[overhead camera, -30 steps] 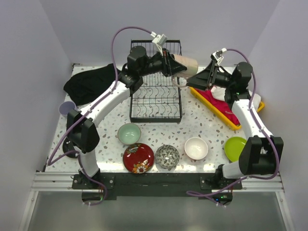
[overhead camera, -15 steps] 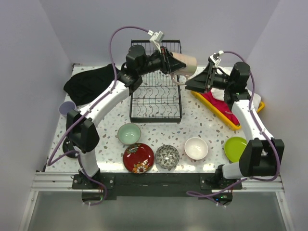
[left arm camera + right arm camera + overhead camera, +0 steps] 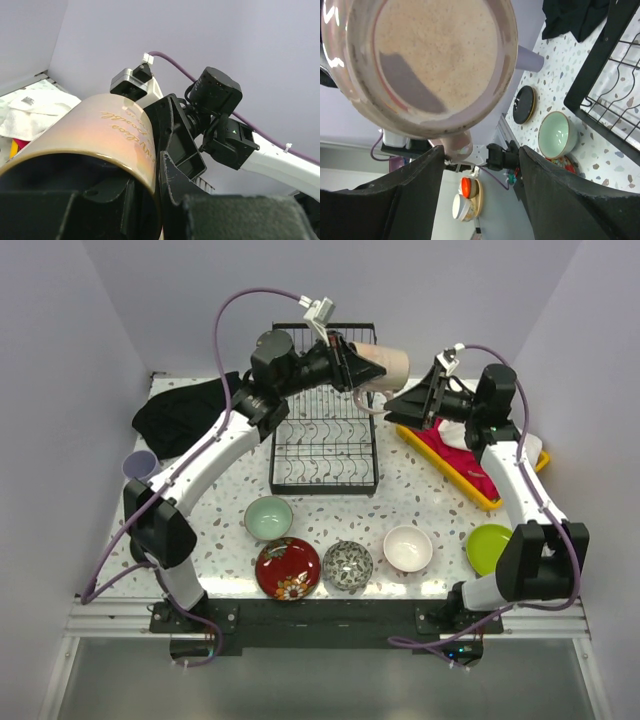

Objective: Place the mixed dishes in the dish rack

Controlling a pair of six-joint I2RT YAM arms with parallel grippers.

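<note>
**Top view.** Speckled white table (image 3: 420,502) inside plain lavender walls. Dish rack (image 3: 325,445) stands at centre rear.
- Left of the rack: black cloth (image 3: 185,412), lavender mug (image 3: 137,464).
- Right of the rack: yellow tray (image 3: 478,488) of cloths.
- Nearer than the rack, in a row: pale green bowl (image 3: 268,517), red floral bowl (image 3: 288,567), patterned bowl (image 3: 347,565), white bowl (image 3: 408,548), lime green plate (image 3: 489,548).
- Above the rack's far right corner: pinkish mug (image 3: 387,363), aloft and lying sideways, carried by the left gripper (image 3: 354,370). The right gripper (image 3: 403,406) faces its base.

**Left wrist view.** Only here is the grip plain: one finger is inside the mug's mouth and one outside, clamped on the wall. Gold script shows on the mug.

**Right wrist view.** The right gripper's fingers (image 3: 395,200) are spread wide, holding nothing. The mug's unglazed base is just beyond them, seemingly untouched. A black plate (image 3: 524,104) beside the lavender mug shows clearly only here.
</note>
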